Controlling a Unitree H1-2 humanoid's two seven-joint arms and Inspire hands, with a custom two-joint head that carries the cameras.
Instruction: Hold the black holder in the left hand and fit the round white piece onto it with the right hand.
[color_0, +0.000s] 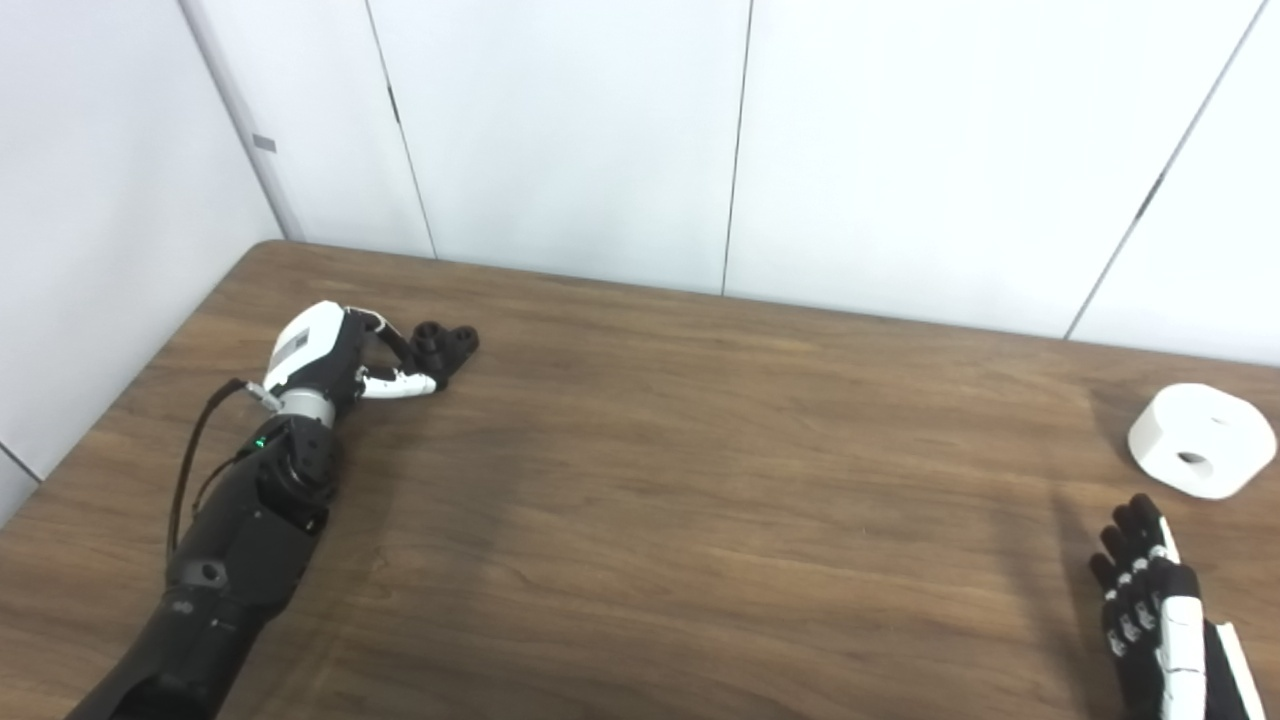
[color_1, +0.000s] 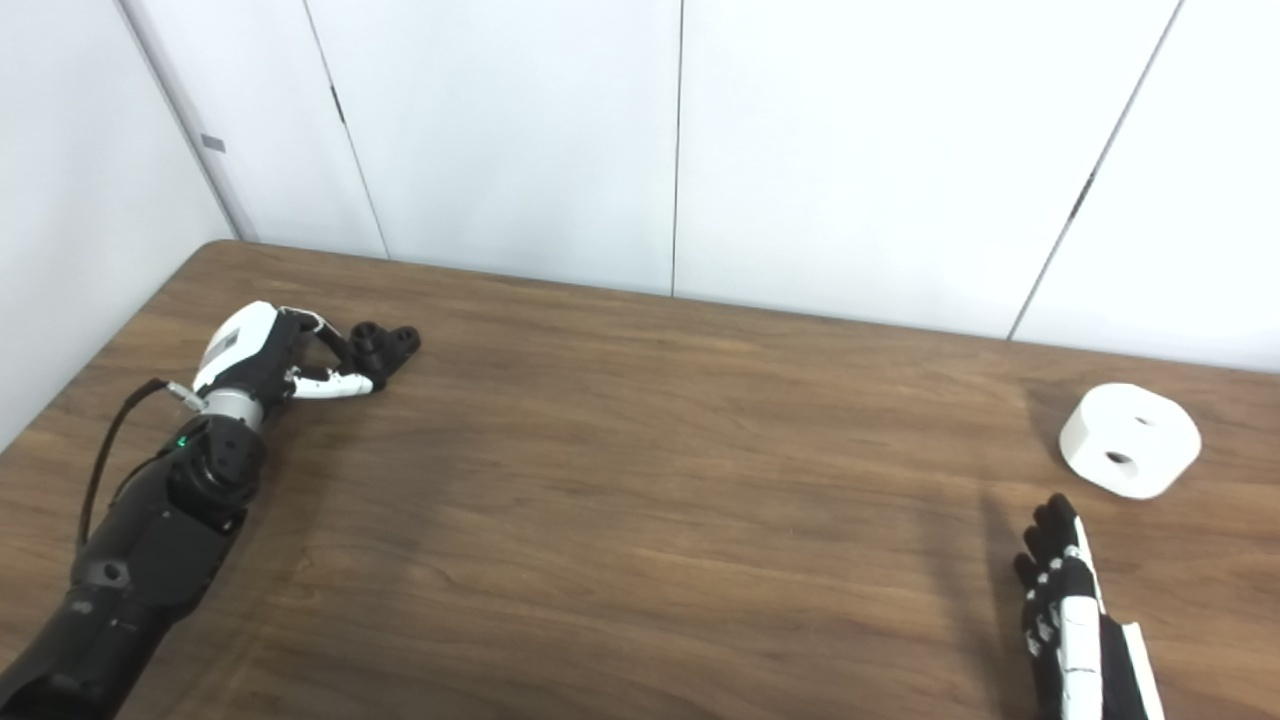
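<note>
The left hand (color_0: 335, 365) reached the black holder (color_0: 447, 345), grip unclear; the right hand (color_0: 1150, 600) was open, empty. The white piece (color_0: 1202, 440) looked rigid, light, best gripped around its rim.

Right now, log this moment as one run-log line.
left robot hand: at black holder, grasp unclear | right robot hand: open, short of round white piece | both parts on table

A brown wood-grain table (color_0: 640, 500) carries two things, well apart. A black holder (color_0: 447, 345) lies near the far left corner — a round white piece (color_0: 1200, 440) with a hole through it rests flat by the right edge.
</note>
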